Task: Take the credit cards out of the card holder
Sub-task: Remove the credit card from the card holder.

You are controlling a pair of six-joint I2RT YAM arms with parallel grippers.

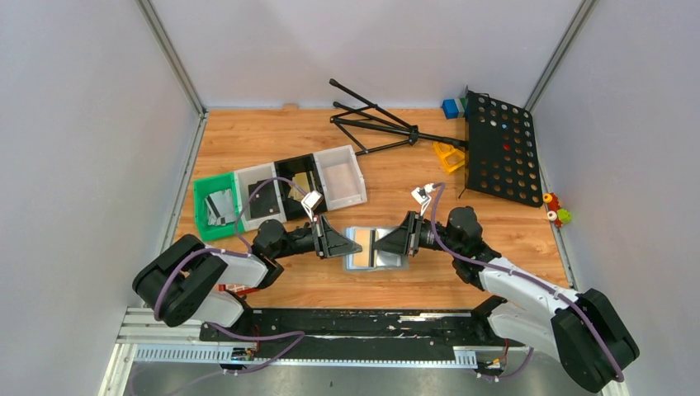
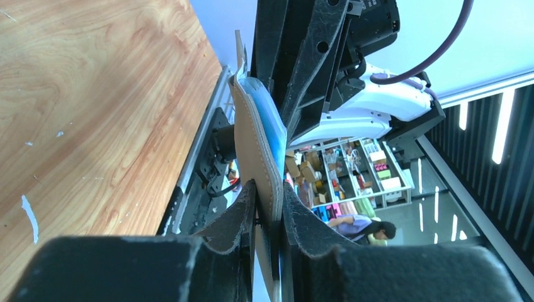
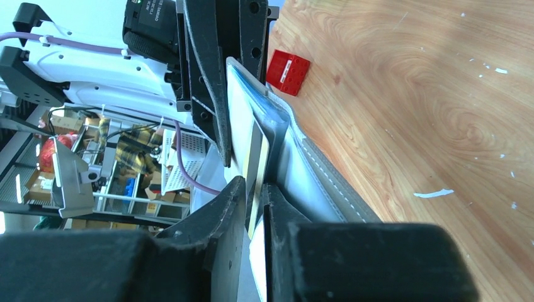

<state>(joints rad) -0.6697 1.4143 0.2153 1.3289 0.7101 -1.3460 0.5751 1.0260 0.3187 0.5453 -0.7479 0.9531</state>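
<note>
The grey card holder (image 1: 373,259) is open above the table's middle, held by my left gripper. My left gripper (image 1: 351,245) is shut on the holder's left flap; in the left wrist view the tan-backed flap (image 2: 255,138) stands edge-on between the jaws of that gripper (image 2: 269,202). My right gripper (image 1: 381,243) comes in from the right. In the right wrist view that gripper (image 3: 255,190) has its part-open jaws around a thin gold-edged credit card (image 3: 258,157) that stands in the holder's pocket (image 3: 315,179). Other cards lie in the green tray (image 1: 204,216), white tray (image 1: 244,183) and black tray (image 1: 285,167).
A clear tray (image 1: 361,186) ends the row of trays at the back left. A black folding stand (image 1: 371,124), a black perforated board (image 1: 499,148), yellow and blue pieces and small toys (image 1: 555,210) are at the back right. A red block (image 3: 288,64) lies by the left arm.
</note>
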